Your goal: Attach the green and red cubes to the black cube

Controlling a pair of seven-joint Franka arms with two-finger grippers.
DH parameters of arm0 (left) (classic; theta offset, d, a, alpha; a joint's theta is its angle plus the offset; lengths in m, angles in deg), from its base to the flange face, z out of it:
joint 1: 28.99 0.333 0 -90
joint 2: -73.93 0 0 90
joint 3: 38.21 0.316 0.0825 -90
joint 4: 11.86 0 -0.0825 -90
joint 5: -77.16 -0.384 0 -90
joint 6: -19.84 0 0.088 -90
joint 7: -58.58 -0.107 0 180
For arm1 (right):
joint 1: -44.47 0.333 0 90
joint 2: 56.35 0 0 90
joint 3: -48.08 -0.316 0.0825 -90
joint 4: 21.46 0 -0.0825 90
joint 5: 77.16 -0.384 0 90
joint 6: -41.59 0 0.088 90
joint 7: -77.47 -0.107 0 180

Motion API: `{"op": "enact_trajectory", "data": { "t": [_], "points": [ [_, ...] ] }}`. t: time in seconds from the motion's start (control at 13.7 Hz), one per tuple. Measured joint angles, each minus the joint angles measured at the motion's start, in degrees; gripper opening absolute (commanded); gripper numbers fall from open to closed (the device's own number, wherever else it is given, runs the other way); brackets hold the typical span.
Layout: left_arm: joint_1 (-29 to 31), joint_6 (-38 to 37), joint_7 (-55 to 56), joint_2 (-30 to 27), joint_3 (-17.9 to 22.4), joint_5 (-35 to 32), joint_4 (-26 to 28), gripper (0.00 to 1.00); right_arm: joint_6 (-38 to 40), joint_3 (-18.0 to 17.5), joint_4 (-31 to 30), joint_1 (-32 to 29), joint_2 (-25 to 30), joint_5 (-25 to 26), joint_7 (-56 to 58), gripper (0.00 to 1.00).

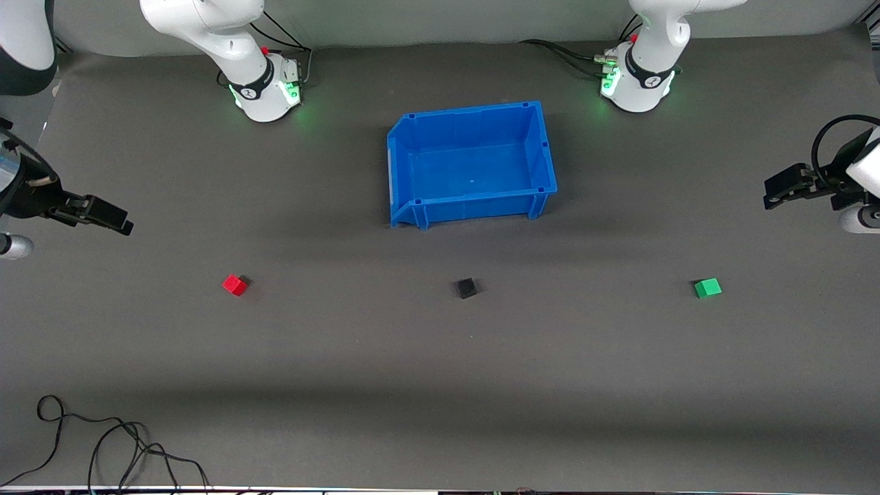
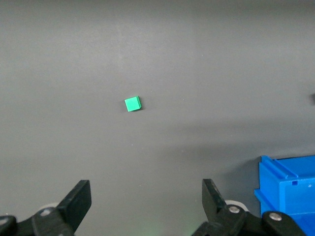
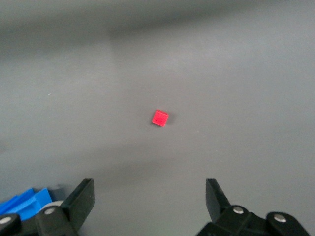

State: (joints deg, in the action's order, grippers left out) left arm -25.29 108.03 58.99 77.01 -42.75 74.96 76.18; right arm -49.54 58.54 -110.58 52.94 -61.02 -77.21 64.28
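Three tiny cubes lie in a row on the grey table. The red cube is toward the right arm's end. The black cube sits in the middle, and the green cube is toward the left arm's end. My right gripper hangs open and empty over bare table at its end, with the red cube in its wrist view. My left gripper hangs open and empty over bare table at its own end, with the green cube in its wrist view.
A blue bin stands mid-table between the arm bases and the cubes, farther from the front camera than the black cube. A loose black cable lies near the table's front edge toward the right arm's end.
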Motion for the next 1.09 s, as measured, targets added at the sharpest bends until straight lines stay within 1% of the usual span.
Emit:
{"op": "enact_trajectory", "data": {
  "t": [0.15, 0.29, 0.51, 0.66, 0.8, 1.09],
  "points": [
    [0.0, 0.2, 7.3, 0.0, 0.0, 0.0, 0.0, 1.00, 1.1, 1.7, -0.2, -0.2, -1.9, 0.0, -4.6, 1.00],
    [0.0, 0.7, 14.0, 0.2, 0.0, 0.0, 0.0, 1.00, 1.3, 2.1, -0.4, -0.3, -3.8, 0.0, -8.6, 1.00],
    [0.3, 0.9, 27.6, 0.5, 0.0, 0.0, 0.1, 1.00, 0.8, 4.0, -2.3, -0.3, -7.5, 0.0, -15.5, 1.00],
    [0.9, 0.7, 33.5, 1.2, 0.0, 0.0, 0.5, 1.00, -3.4, 4.6, -6.0, -0.3, -9.2, 0.0, -21.4, 1.00],
    [2.2, 0.0, 39.3, 2.4, 0.1, 0.4, 0.9, 1.00, -8.2, 4.6, -10.5, -0.1, -9.5, 0.0, -22.5, 1.00],
    [5.0, 1.0, 56.6, 5.7, 0.2, 1.1, 1.2, 1.00, -23.2, 4.6, -21.2, 0.2, -9.6, 0.0, -22.7, 1.00]
  ]
}}
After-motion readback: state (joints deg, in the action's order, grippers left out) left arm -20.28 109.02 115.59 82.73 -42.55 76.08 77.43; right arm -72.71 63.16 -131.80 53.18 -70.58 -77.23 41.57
